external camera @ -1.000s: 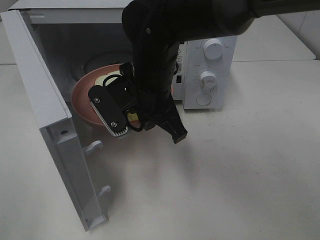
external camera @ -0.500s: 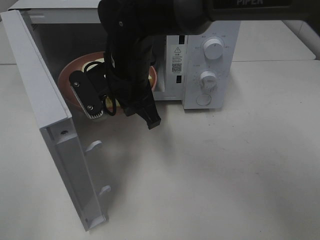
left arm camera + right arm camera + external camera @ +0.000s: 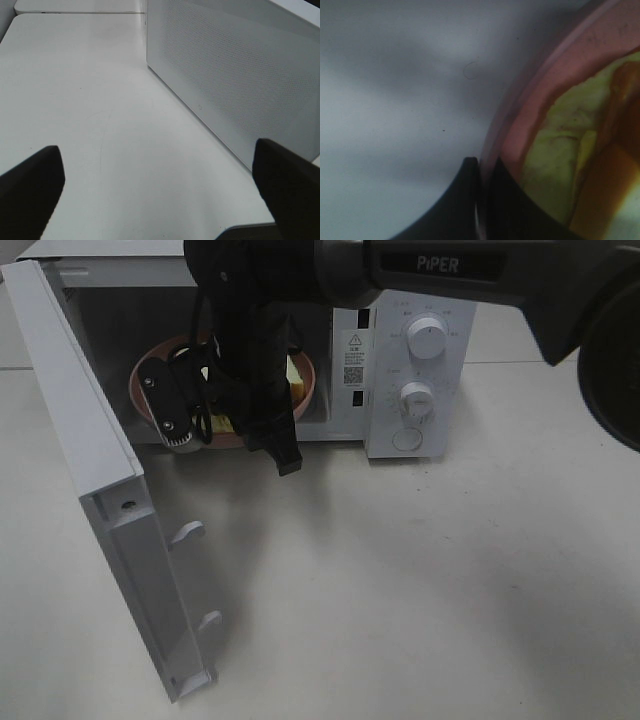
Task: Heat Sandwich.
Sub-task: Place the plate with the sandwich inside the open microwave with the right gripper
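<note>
Right wrist view: right pincer (image 3: 481, 167) pinches the pink plate (image 3: 600, 45) by its rim, sandwich (image 3: 555, 150) aboard, inside the open microwave (image 3: 410, 300). Left pincer (image 3: 157, 160) hangs spread, empty. Releasing, shutting the door (image 3: 80, 410) and turning the dial (image 3: 427, 338) remain.

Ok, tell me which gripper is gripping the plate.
The right gripper: its jaws are shut on the plate rim. The left gripper stands wide open over the table, holding nothing.
</note>
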`<state>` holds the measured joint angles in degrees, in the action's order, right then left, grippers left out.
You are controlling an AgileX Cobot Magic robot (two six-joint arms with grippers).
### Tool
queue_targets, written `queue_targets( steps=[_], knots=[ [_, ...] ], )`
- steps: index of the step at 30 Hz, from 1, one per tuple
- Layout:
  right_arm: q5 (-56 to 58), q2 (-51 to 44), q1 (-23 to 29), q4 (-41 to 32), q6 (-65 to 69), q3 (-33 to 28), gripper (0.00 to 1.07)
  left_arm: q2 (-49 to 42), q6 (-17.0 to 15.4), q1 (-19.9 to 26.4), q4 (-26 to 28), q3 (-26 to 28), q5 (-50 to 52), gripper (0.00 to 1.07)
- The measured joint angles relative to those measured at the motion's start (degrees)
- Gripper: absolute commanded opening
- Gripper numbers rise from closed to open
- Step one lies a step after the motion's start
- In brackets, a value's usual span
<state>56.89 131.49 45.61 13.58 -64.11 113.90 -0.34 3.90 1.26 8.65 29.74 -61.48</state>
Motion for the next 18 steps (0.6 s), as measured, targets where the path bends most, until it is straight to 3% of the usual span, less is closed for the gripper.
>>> queue_targets(
  steps=[18],
  knots=[
    [-1.3,7.2,-2.8,0.1,0.5,10.5,0.01,0.0,0.0,0.0,0.0,0.0,0.0,0.98]
  ],
)
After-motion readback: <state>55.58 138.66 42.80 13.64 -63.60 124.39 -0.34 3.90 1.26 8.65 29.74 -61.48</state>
